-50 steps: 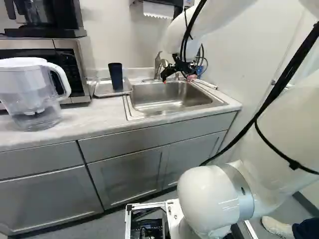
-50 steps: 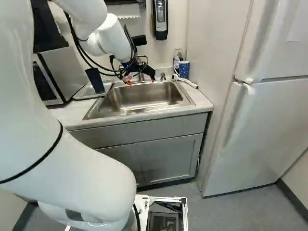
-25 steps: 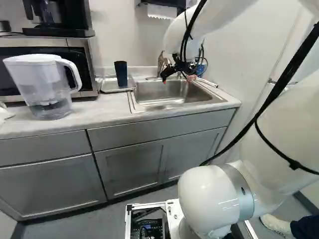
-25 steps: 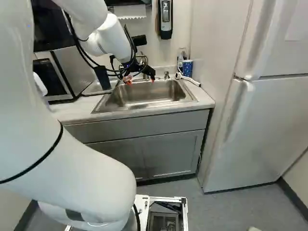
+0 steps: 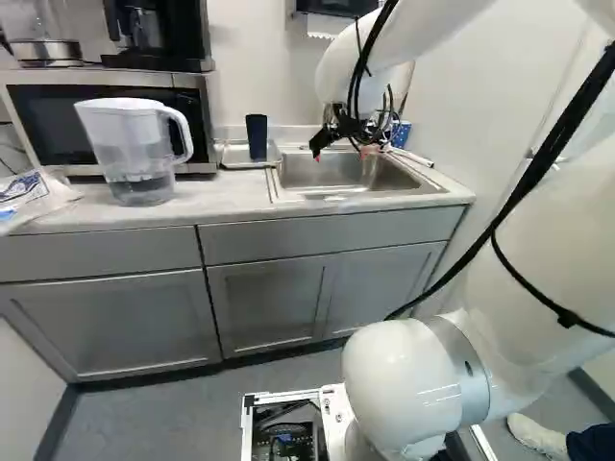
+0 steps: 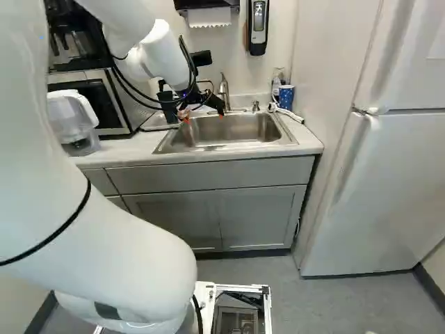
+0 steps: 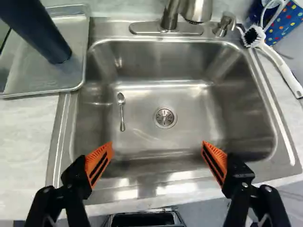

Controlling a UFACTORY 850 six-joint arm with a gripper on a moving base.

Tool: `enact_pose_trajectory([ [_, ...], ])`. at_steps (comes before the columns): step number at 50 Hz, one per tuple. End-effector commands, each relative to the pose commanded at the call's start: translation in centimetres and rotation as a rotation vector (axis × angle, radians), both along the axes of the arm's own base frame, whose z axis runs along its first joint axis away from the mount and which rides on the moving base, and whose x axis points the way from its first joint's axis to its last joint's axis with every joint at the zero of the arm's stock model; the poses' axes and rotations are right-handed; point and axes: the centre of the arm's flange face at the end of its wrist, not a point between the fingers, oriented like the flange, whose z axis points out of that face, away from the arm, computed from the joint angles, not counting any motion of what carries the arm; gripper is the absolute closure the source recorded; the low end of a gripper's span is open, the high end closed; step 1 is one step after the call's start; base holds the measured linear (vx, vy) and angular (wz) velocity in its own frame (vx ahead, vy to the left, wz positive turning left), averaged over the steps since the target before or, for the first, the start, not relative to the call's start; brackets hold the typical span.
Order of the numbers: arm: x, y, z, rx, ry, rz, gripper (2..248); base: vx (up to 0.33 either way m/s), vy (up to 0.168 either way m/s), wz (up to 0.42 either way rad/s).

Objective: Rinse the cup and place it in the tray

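My gripper (image 6: 204, 117) hangs over the sink (image 6: 165, 148) in the right base view. Seen from the wrist, the gripper (image 7: 157, 153) is open, its orange-padded fingers wide apart with nothing between them. A dark blue cup (image 5: 257, 137) stands upright on the metal tray (image 5: 233, 161), left of the sink in the left base view. The wrist view also has the cup (image 7: 40, 30) on the tray (image 7: 45, 90), beyond and to one side of the gripper.
A spoon (image 7: 121, 112) lies in the sink by the drain. Behind the basin is the faucet (image 6: 224, 92); a brush (image 7: 279, 64) and patterned blue cup (image 6: 286, 97) are beside it. A water pitcher (image 5: 140, 149), a microwave (image 5: 53, 120) and a fridge (image 6: 379, 188) flank the sink.
The base has moved, so counter, sink, cup and tray shift rightward in both base views. My arm holds its pose against its lowest joint. The cup remains upright on the tray.
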Motion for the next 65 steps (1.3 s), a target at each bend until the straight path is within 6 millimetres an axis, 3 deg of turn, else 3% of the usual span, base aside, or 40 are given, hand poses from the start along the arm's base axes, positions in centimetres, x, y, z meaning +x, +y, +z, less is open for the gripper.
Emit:
enact_pose_trajectory([
  [17,0.00,0.00,0.00,0.000,0.000,0.000,3,-0.118,0.031,0.168],
  [65,0.00,0.00,0.00,0.000,0.000,0.000,3,-0.101,0.000,0.020],
])
